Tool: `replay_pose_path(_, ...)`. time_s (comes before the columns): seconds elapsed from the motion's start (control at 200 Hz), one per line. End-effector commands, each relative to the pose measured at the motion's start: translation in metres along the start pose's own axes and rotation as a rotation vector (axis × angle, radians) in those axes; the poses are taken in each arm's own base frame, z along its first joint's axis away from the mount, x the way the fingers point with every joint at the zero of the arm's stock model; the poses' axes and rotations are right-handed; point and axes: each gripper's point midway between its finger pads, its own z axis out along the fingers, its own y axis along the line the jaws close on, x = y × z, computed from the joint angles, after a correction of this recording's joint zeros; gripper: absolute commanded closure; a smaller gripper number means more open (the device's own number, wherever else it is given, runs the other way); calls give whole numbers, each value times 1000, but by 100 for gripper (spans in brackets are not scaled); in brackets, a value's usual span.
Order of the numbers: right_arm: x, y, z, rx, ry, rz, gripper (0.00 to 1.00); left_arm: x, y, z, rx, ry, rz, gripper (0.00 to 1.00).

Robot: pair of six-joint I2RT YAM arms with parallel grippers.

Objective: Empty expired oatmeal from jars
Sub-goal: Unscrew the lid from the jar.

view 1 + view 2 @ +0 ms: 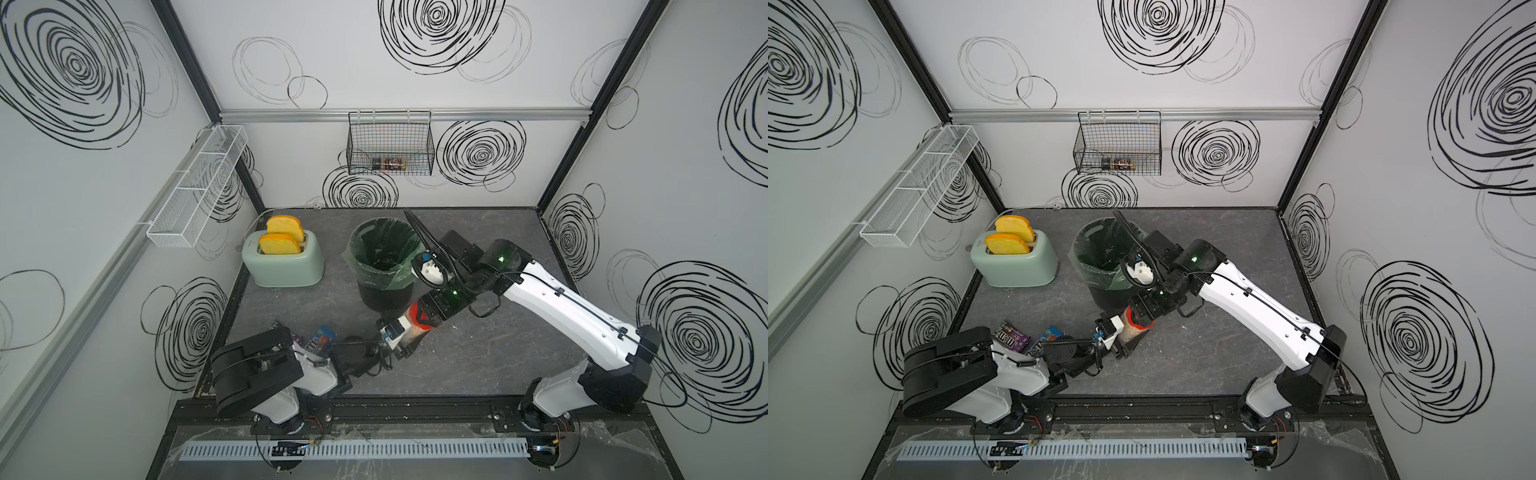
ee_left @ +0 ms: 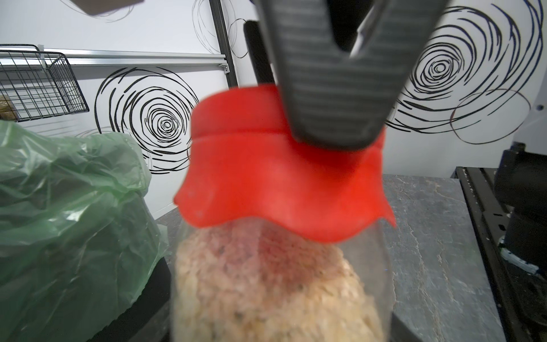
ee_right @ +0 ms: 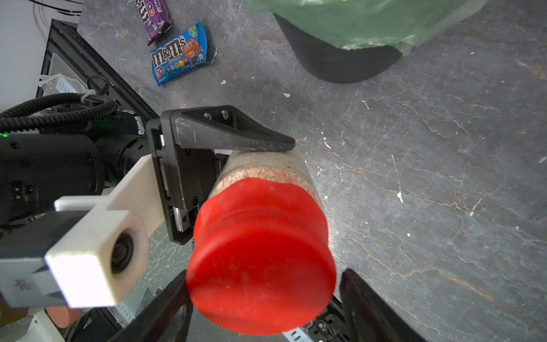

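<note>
Table [image 1: 478, 353]: dark grey stone-look slab, veined and matt, speckled with pale crumbs. Walls [image 1: 332, 62]: white panels with black scribbled spirals, and black frame posts at the corners. On the far wall a black wire basket [image 1: 390, 145] hangs on an aluminium rail. On the left wall is a white mesh rack [image 1: 195, 187].

Far left on the table stands a mint-green, rounded toaster [image 1: 286, 266] with two yellow toast slices [image 1: 284, 226] upright in its slots. At centre is a round black bin [image 1: 384, 291] with a crinkled, translucent green liner [image 2: 74, 192] folded over its rim. Near left, two glossy candy packets [image 3: 179, 53] lie flat.

Jar [image 3: 266, 165]: clear plastic cylinder, tilted, over the table just near of the bin. The oatmeal [image 2: 266, 281] inside is pale beige, fine flakes, and reaches close to the red lid [image 3: 260, 266], which is smooth, round and on the jar.

Left gripper [image 1: 409, 343] is clamped on the jar body, one black finger flat along its side. Right gripper [image 3: 265, 275] straddles the lid, one finger on each side; whether they actually pinch it I cannot tell.
</note>
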Motion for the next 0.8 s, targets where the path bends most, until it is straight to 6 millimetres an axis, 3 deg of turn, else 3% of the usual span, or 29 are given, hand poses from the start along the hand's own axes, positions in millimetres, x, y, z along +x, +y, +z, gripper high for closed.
replay_pose_path(0.0,1,0,0,-11,4,-6,22,-91,16,-15,-47,-362,-45,53)
replay_pose_path(0.155,-9,5,2,-36,-16,-12,23,-90,15,-15,-46,-362,-42,53)
replay_pose_path(0.365,-10,8,4,-61,-14,-17,33,-93,16,-16,-43,-369,-46,53)
replay_pose_path(0.655,-9,10,-1,-63,-26,-106,68,-101,8,-15,62,-388,-98,56)
replay_pose_path(0.795,-14,14,-11,-67,-82,-214,72,-109,0,-16,177,-406,-152,56)
